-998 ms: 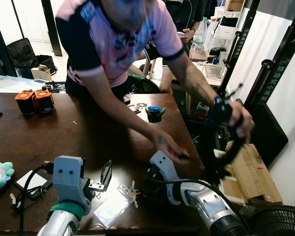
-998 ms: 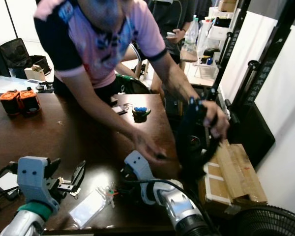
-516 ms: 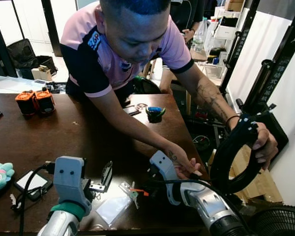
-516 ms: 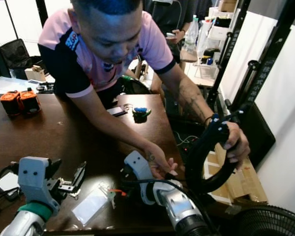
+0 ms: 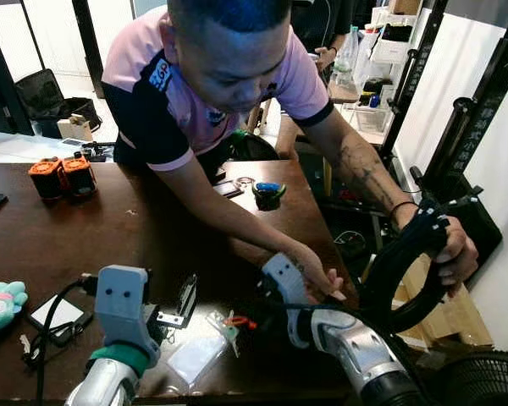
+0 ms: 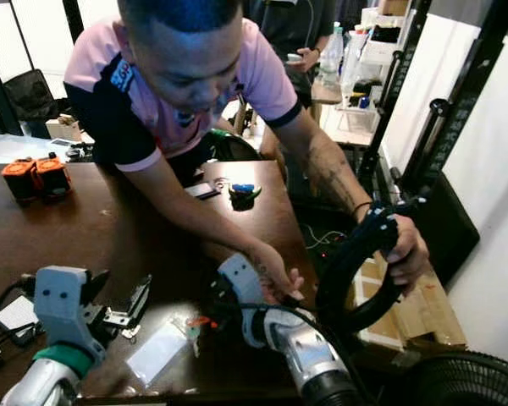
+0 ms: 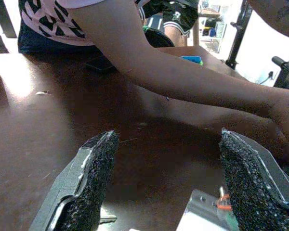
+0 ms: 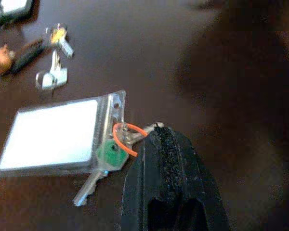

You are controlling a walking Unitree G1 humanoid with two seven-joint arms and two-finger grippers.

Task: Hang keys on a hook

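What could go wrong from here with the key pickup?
1. The person's hand rests right against the right arm near its tool; any lift or swing could strike it.
2. In the right wrist view the right tool looks shut at the orange ring of the keys; the attached clear tag lies on the table, so the bunch may slip or swing.
3. The left tool hovers open over the table by the person's forearm.

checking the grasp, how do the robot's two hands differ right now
The left hand stands wide open over the dark brown wooden table, gripping nothing. The right hand has its fingers together on the orange ring of the keys with the clear plastic tag. The left hangs clear of the person's arm; the right lies beside the person's hand. Both have black padded fingers.
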